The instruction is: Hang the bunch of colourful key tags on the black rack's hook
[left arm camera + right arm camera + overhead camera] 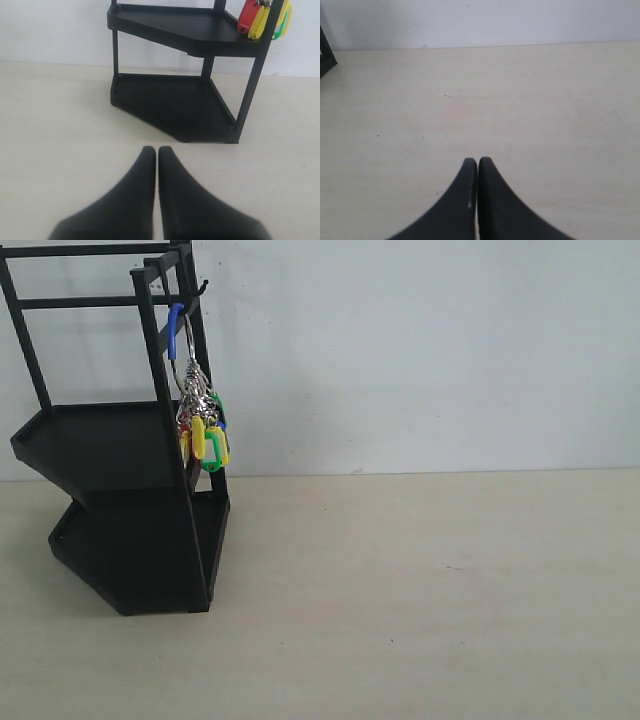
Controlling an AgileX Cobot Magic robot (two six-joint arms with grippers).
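- Neither claw shows in the exterior view. The colourful key tag bunch point(203, 430) hangs on the right side of the black rack point(110, 455), which stands at the left. Its blue loop point(177, 328) is up by the top bar, and the tags are clear of the bench point(420, 590). I cannot pick out the hook against the bars, but the hanging looks done.
- The bunch looks light and loose: hard plastic tags on slick metal rings that would swing and shift. The blue loop is the soundest place to take hold.
- Left wrist view: the left claw point(157, 150) is closed on nothing over bare bench near the rack. Red, yellow and green tags dangle beside a post at upper-tray level.
- Right wrist view: the right claw point(478, 161) is also closed and empty, well apart from the rack.
- No brand, label or writing is readable in any of the 3 views.
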